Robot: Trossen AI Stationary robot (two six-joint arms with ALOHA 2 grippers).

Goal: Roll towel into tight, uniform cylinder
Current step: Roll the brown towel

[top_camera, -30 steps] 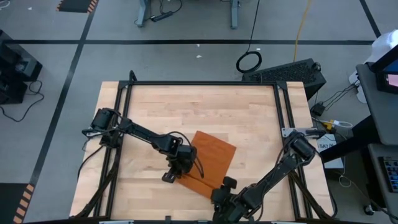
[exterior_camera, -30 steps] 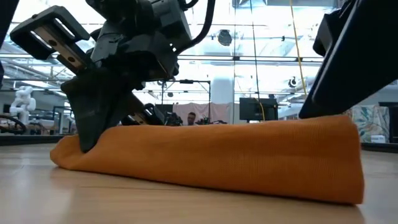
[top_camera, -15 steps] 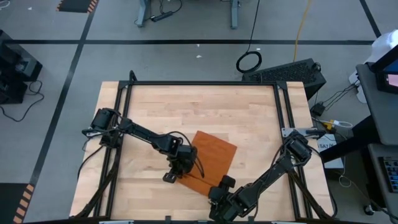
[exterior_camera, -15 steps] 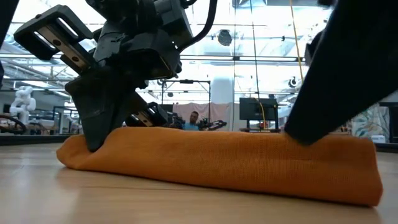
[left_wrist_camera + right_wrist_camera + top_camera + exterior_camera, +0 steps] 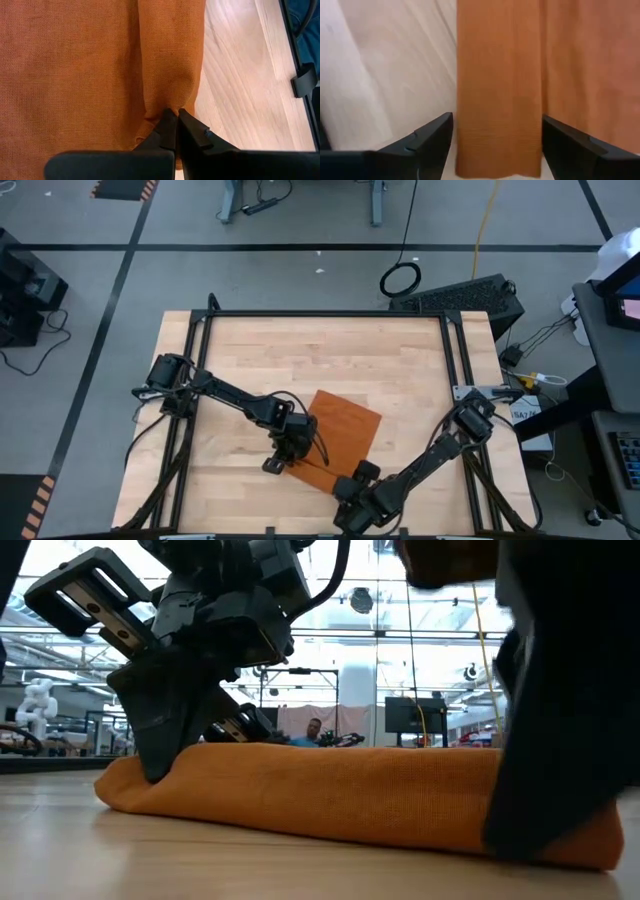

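Left hand (image 5: 284, 452) is pinching the towel (image 5: 338, 438) at one end of its rolled edge, fingers (image 5: 170, 131) clenched tight on the fabric fold. Right hand (image 5: 492, 145) is sitting over the other end of the roll, fingers (image 5: 431, 135) spread wide on either side of it, gripping nothing. Towel is lying partly rolled on the wooden counter (image 5: 320, 360), roll along its near side, flat remainder extending toward the counter's middle. It's sitting close to the counter's near edge, slightly toward the right-arm side.
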